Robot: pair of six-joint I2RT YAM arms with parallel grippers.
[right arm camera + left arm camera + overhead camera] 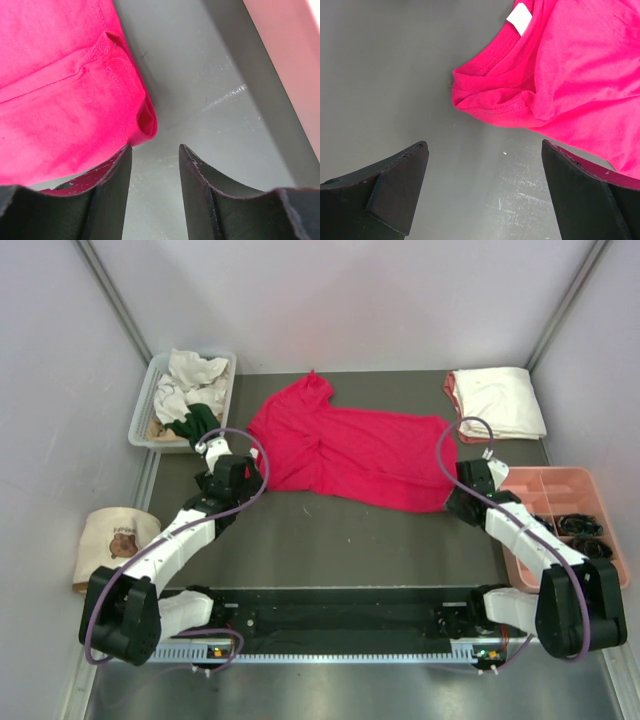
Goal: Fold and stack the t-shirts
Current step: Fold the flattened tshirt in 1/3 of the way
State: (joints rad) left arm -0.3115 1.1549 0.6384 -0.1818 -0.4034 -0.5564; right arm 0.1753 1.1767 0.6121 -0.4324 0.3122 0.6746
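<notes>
A crimson-red t-shirt (350, 450) lies spread across the middle of the dark table, creased at its left end. Its collar (487, 97) with a white neck label (520, 19) lies just ahead of my left gripper (484, 145), which stands wide open over bare table at the shirt's left end (238, 472). My right gripper (456, 502) is at the shirt's right lower corner. In the right wrist view it (155, 146) is open with only table between the fingers, and the hem corner (142, 117) sits just beyond the left fingertip (124, 152).
A clear bin (142, 410) at the back left holds crumpled white and dark green t-shirts (190, 390). A folded cream shirt on a salmon-pink one (497, 402) lies at the back right. A pink divided tray (560, 490) stands right; a bear-print bag (112, 540) sits left.
</notes>
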